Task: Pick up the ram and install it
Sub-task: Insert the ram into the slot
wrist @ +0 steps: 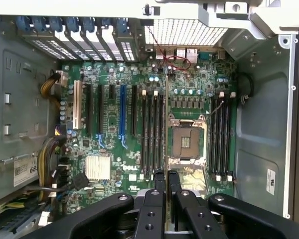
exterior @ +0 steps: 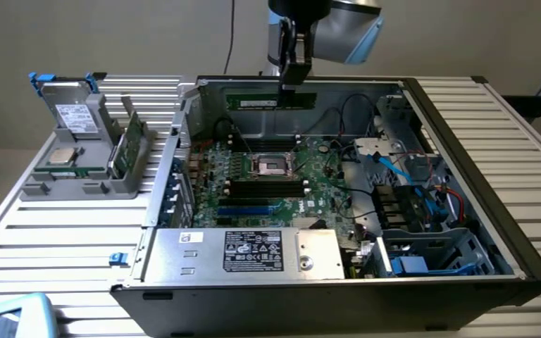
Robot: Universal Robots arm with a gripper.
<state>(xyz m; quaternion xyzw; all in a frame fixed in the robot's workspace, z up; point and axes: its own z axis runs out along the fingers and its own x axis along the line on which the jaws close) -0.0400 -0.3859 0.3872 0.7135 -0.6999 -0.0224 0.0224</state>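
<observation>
The ram (exterior: 272,101) is clamped by the gripper (exterior: 294,83), whose fingers are closed on its upper edge. It is held level, long edge down, above the open case (exterior: 468,148), at twelve o'clock from the socket (exterior: 272,165) in the exterior view. In the wrist view it is seen edge-on as a thin line parallel to the black slots (wrist: 152,134), apparently so that it can be matched to one. The slots appear empty.

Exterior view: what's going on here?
The tool is shut on the ram and holds it in the air inside the open PC case, above the motherboard. The wrist view looks straight down on the board. The ram is not yet seated in any slot.
</observation>
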